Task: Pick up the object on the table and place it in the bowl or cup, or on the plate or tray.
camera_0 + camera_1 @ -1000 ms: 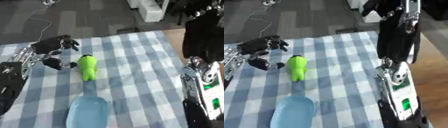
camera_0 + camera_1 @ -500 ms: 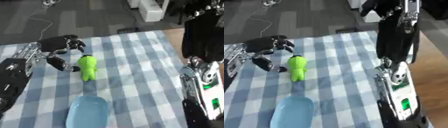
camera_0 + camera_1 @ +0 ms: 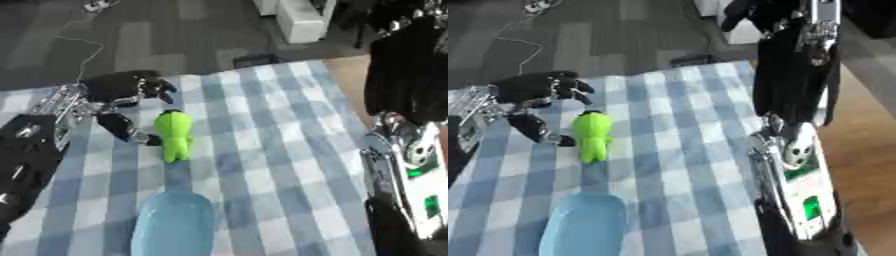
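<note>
Green toy (image 3: 174, 134): a bright green figure lying flat on the checked tablecloth (image 3: 262, 150), just beyond the far rim of the blue bowl. Its long axis runs roughly away from the camera, slightly tilted; the rounded, wider end points to the far side and the narrow end points back toward the bowl.

Blue bowl (image 3: 173, 227): pale blue, at the near edge of the cloth (partly cut off by the bottom of the view), directly on the near side of the toy and apart from it.

Left hand (image 3: 122, 95): black, reaching in from the toy's left, spread open around the toy's wide end. The fingers (image 3: 158, 88) arch over the far side of the toy's head; the thumb (image 3: 120, 128) reaches down along the toy's left flank, its tip just beside the toy. Whether any part touches the toy cannot be told. The wrist and silver forearm lie further left of the toy.

Right hand (image 3: 741, 11): raised high, well to the right of and beyond the toy, above the table's far edge; its fingers hang curled and hold nothing. The right arm descends in front of the view, to the toy's right.
</note>
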